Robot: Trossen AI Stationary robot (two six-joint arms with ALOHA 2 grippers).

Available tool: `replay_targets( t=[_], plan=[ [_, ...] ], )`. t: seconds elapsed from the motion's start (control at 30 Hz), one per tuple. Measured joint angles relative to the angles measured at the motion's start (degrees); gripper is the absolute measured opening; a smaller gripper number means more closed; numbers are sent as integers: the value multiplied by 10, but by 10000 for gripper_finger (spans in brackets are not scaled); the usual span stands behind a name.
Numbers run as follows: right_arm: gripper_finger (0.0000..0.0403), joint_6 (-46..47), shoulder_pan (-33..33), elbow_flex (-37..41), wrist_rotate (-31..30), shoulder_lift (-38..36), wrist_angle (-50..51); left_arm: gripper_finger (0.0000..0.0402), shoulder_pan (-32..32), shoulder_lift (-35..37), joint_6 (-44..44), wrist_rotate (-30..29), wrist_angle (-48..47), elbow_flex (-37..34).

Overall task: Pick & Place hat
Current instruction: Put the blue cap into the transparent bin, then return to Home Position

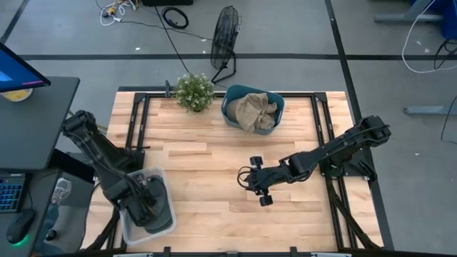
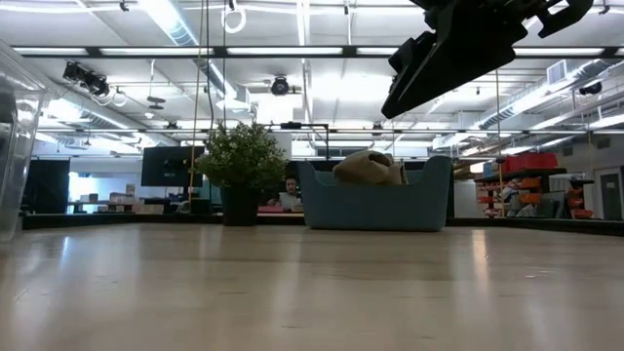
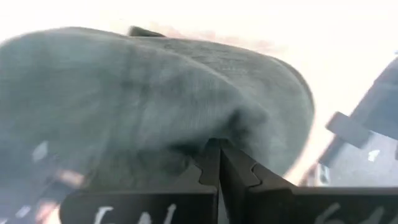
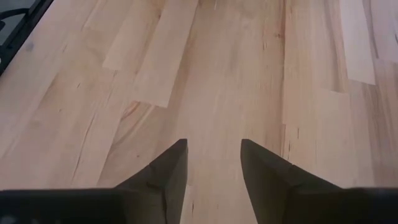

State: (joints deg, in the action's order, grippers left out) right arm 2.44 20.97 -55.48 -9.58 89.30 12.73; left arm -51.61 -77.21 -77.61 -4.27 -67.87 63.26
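Observation:
A grey hat (image 3: 143, 99) lies in a clear plastic bin (image 1: 166, 187) at the table's near left corner. My left gripper (image 1: 145, 203) reaches down into that bin, and in the left wrist view (image 3: 218, 149) its fingers are shut just above the hat's cloth. A tan hat (image 1: 253, 111) sits crumpled in a blue bin (image 1: 230, 114) at the far middle of the table, also seen in the low view (image 2: 370, 168). My right gripper (image 1: 258, 187) hovers open over bare wood near the table's middle (image 4: 212, 155), touching nothing. My left gripper is shut just above the grey hat's cloth (image 3: 214, 130), with none of it between the fingers (image 3: 208, 155). It comes from above, pointing down into the bin. The hat lies in the bin.
A potted plant (image 1: 194, 91) stands at the far edge beside the blue bin (image 2: 375, 200). A floor fan (image 1: 225, 36) stands beyond the table. A desk with a monitor (image 1: 21, 75) is off the left side. Bare wood (image 1: 207, 164) stretches between the two bins.

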Motion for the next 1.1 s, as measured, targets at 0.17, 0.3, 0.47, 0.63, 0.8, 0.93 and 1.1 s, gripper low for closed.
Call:
replay_targets(
  t=[0.17,0.3,0.47,0.63,0.8,0.93,1.1],
  plan=[
    [152,0,0,0,0,0,-6,3,0,1,-12,-44,-100,117],
    [152,0,2,-10,0,-12,1,3,0,1,25,-244,-116,172],
    [152,-2,2,-65,-1,-65,44,3,13,1,173,-481,-105,219],
    [152,-56,1,-120,-32,-151,120,3,60,27,250,-498,-114,250],
    [152,-89,-17,-109,-45,-249,139,3,126,84,334,-480,-106,207],
    [152,-75,-42,-53,-46,-327,145,3,152,150,404,-481,-13,128],
    [152,-58,-74,53,-45,-415,91,3,192,234,518,-443,173,-18]
  ],
)
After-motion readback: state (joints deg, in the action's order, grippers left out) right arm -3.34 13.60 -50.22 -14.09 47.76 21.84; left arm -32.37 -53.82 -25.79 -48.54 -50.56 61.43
